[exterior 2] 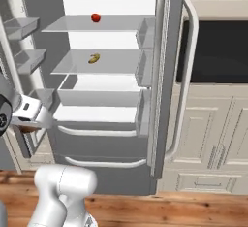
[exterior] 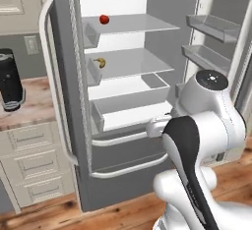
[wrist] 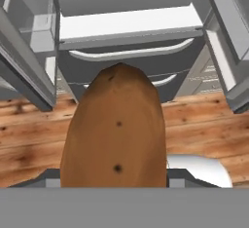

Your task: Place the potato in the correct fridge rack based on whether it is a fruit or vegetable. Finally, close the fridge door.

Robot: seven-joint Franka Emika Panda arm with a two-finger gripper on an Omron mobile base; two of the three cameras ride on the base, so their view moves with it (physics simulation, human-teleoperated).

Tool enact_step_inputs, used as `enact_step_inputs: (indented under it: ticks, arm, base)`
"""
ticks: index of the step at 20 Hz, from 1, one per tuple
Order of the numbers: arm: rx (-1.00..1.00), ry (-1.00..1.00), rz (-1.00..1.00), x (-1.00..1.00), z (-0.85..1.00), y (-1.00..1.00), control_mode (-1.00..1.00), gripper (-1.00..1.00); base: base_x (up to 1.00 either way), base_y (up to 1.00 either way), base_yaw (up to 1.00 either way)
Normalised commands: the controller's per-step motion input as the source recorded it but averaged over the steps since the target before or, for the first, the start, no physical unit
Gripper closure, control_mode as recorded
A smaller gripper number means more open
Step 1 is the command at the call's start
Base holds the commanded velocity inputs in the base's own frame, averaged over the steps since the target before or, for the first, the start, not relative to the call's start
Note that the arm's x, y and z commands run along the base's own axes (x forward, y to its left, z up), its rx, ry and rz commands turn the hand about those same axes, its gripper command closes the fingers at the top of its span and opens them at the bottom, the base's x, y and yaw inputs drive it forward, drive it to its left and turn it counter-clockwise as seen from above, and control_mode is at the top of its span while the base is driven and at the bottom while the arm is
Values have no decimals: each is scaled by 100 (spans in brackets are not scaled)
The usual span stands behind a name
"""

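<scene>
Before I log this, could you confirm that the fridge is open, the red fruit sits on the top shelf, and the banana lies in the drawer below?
Nearly: the banana lies on the second shelf, not in the drawer, as the right base view shows. The fridge is open, and the red fruit sits on the top shelf.

1. A wood plank floor (exterior: 123, 214) in warm brown runs under everything.
2. Cream cabinets with 3 drawers (exterior: 34, 162) stand left of the fridge, topped by a marble counter (exterior: 34, 103).
3. A grey wall (exterior: 29, 59) above the counter carries a pale outlet plate (exterior: 32, 44).
4. Right of the fridge, cream panelled cabinet doors (exterior 2: 213, 134) sit below a dark recess (exterior 2: 218, 51).
</scene>
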Motion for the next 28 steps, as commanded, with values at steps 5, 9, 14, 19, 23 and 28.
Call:
enact_step_inputs:
  ticks: [5,9,14,19,23,28]
  arm:
    - [0,0,0,0,0,0,100,100]
    - [0,0,0,0,0,0,100,100]
    - [0,0,0,0,0,0,100,100]
    - [0,0,0,0,0,0,100,100]
    - [0,0,0,0,0,0,100,100]
    - [0,0,0,0,0,0,100,100]
  base:
    - [43,-18,19]
    - [51,-1,12]
    - [56,0,9]
    - [59,-1,8]
    - [47,-18,5]
    - [44,-25,4]
